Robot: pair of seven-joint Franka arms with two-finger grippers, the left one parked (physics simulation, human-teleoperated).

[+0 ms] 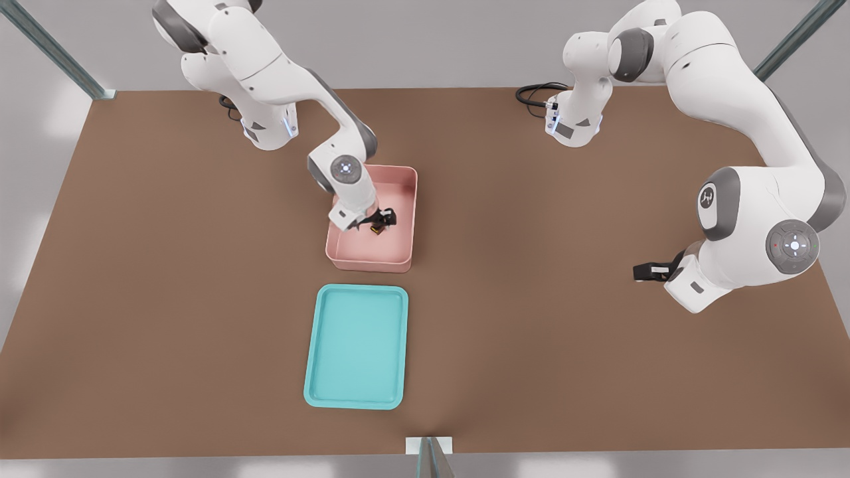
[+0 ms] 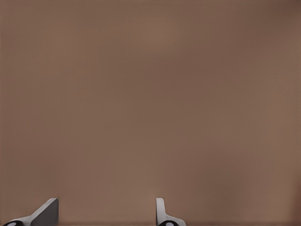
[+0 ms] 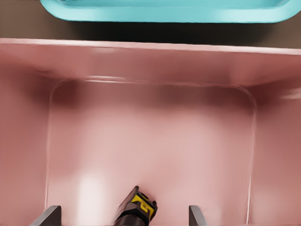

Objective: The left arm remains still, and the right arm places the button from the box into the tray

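While the right arm's jaws hang spread inside the pink box, the yellow-capped button lies tilted on the floor between them; closing off-centre could flick it aside, well short of the teal tray.

Simulated lab: bare brown table, grey walls, metal frame.

Right arm's hand inside the pink box, over the button; teal tray nearby.
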